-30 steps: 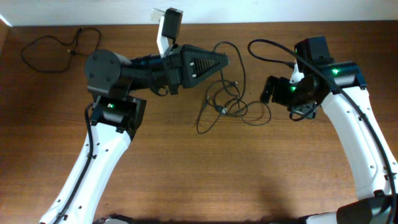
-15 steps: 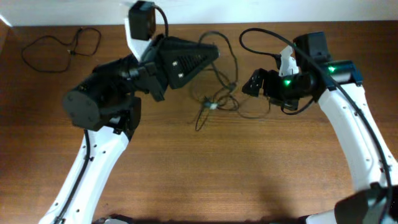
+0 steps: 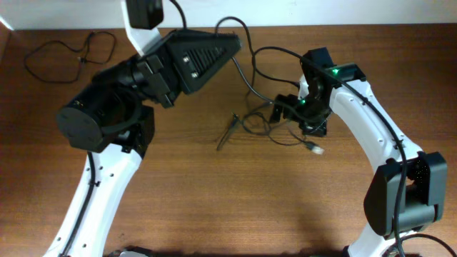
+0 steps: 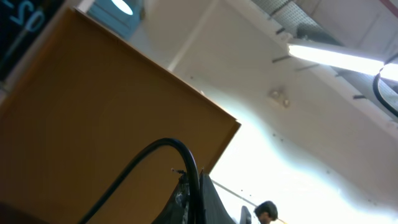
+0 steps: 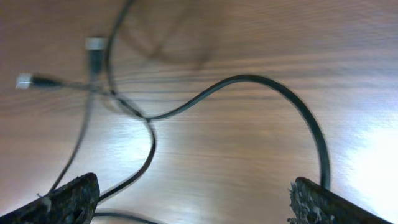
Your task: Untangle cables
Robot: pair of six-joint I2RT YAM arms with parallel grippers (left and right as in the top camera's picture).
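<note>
Cables (image 3: 261, 118) in a tangle on the table (image 3: 214, 200), just beside the right gripper (image 3: 284, 114), jaws spread wide and holding nothing (two plug ends visible in its wrist view). Left gripper (image 3: 234, 44) raised high, clamped shut on one strand running up from the tangle. Loose cord (image 3: 71, 51) well apart, far left corner.
</note>
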